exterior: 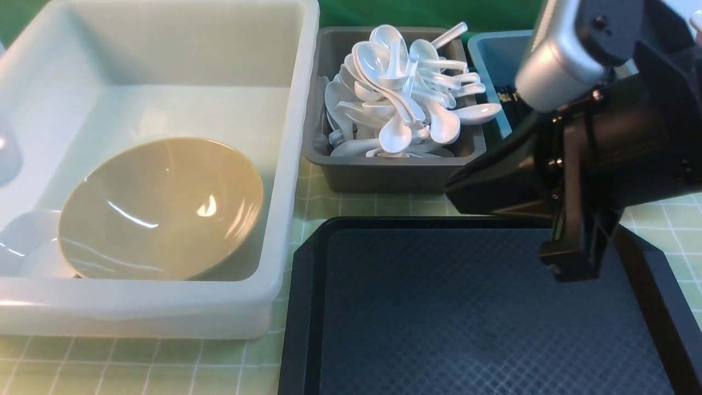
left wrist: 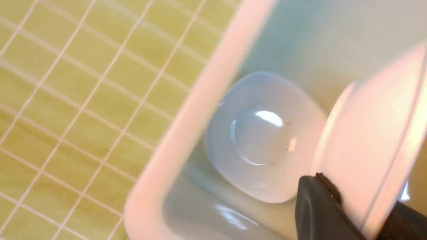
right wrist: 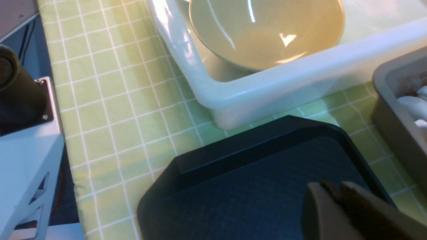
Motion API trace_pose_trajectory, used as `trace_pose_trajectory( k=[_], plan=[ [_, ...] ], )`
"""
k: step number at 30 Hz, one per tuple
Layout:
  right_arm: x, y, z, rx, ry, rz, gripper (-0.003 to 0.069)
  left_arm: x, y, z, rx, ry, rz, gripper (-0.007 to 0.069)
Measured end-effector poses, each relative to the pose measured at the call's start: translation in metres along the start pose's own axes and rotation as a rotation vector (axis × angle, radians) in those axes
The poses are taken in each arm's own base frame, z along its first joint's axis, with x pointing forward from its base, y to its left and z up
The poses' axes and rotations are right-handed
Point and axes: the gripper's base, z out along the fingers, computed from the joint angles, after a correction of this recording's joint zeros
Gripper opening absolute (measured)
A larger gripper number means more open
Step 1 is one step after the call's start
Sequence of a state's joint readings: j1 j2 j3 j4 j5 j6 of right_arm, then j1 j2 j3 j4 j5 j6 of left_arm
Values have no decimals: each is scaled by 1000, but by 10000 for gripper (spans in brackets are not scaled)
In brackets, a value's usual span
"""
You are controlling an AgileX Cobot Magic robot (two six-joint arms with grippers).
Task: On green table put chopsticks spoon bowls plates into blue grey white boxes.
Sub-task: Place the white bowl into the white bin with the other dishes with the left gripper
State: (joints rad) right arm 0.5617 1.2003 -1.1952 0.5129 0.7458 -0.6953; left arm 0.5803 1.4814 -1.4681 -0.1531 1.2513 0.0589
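A white plate (left wrist: pixel 367 133) is pinched by the left gripper (left wrist: pixel 360 213) inside the rim of the white tub (left wrist: pixel 186 133); the right gripper (right wrist: pixel 335 195) is nearly shut

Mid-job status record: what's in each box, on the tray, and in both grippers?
white tub: olive bowl, one white plate
grey box: heap of white spoons
blue box: chopsticks, mostly hidden
black tray: nothing seen on it
left gripper: shut on second plate, over tub
right gripper: nearly shut, empty, above tray
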Motion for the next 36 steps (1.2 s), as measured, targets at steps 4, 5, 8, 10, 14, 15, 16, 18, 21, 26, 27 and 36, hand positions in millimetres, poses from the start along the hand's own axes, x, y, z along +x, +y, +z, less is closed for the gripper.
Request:
trace_pose_trajectory(
  k=[4, 5, 8, 10, 14, 15, 16, 18, 21, 26, 27, 36],
  plan=[
    [0, 0, 0, 0, -4, -6, 79, -8, 4, 33, 6, 88, -19, 15],
    [0, 0, 0, 0, -4, -5, 80, -10, 6, 43, 7, 110, -24, 15],
    [0, 0, 0, 0, -4, -6, 85, -13, 8, 56, 3, 142, -35, 15],
    [0, 0, 0, 1, -4, -6, 88, -13, 9, 58, -8, 146, -40, 15],
    [-1, 0, 0, -3, -8, -2, 92, -13, 12, 60, -37, 153, -38, 15],
    [-1, 0, 0, -4, -8, -2, 93, -13, 13, 60, -41, 154, -38, 15],
    [-1, 0, 0, -4, -9, -1, 95, -13, 13, 62, -42, 158, -38, 15],
    [-1, 0, 0, -4, -9, 0, 97, -13, 13, 65, -43, 166, -36, 15],
    [-3, 1, 0, -15, -35, 21, 100, -8, 8, 85, -42, 214, -7, 15],
    [-9, 4, -1, -46, -103, 63, 105, 1, 2, 105, -63, 258, 33, 15],
    [-10, 4, -1, -47, -104, 63, 106, 2, 2, 106, -64, 260, 32, 15],
    [-11, 5, -1, -58, -116, 64, 118, 4, 1, 114, -86, 263, -17, 26]
  ],
)
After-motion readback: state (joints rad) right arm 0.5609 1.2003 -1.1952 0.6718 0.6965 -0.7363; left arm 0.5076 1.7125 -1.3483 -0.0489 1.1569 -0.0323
